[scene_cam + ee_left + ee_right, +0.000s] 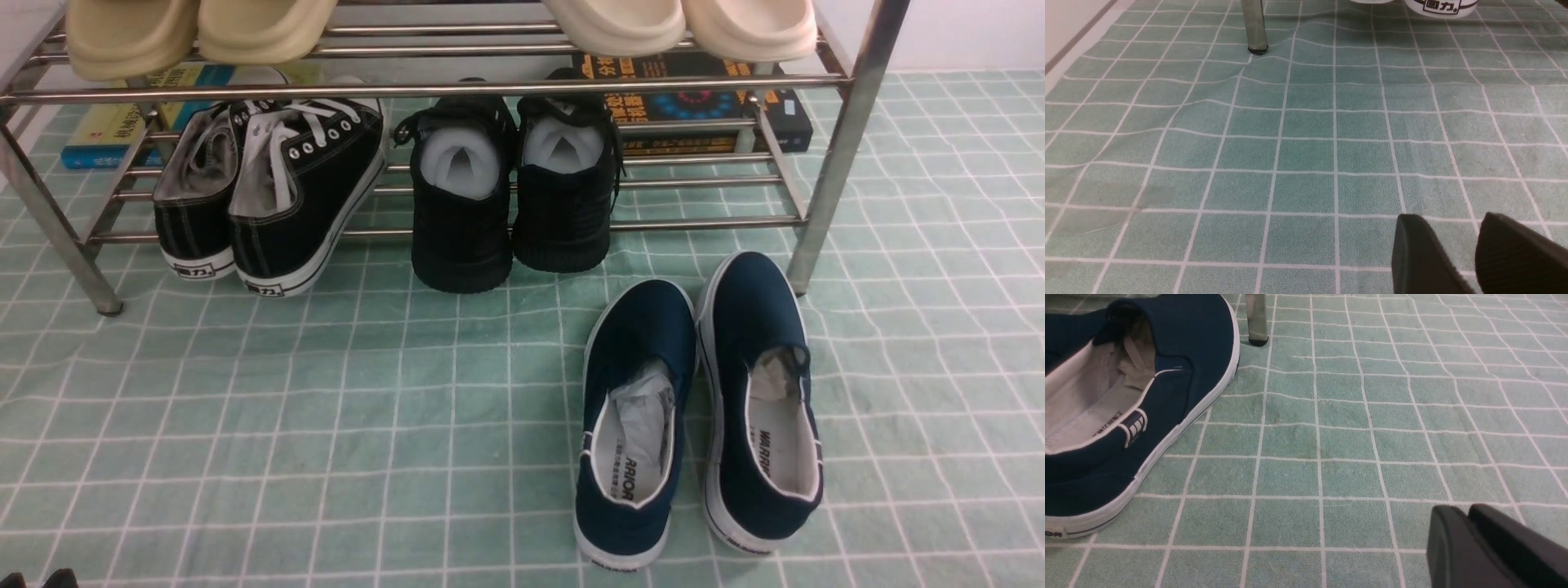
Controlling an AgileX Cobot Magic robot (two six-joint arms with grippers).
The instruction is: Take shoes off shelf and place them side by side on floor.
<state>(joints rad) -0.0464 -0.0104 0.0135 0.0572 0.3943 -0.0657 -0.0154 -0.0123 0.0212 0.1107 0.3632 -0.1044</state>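
Both shoes [694,408] touch (heels nearest) on floor [326,408]; left jaws apart, right jaws together.

Left gripper [1474,261]: two matte black fingers [1421,257] with rounded tips, the inner pad of one finely ribbed. Right gripper [1470,522]: two black fingers [1457,551], smooth, blunt and squared at the tips, with flat faces and straight edges.

Black sneakers [269,196] with white laces stand left of the all-black shoes [510,188]. Books [702,102] lie behind and right of those shoes, more books [106,135] far left, cream slippers [682,24] above.
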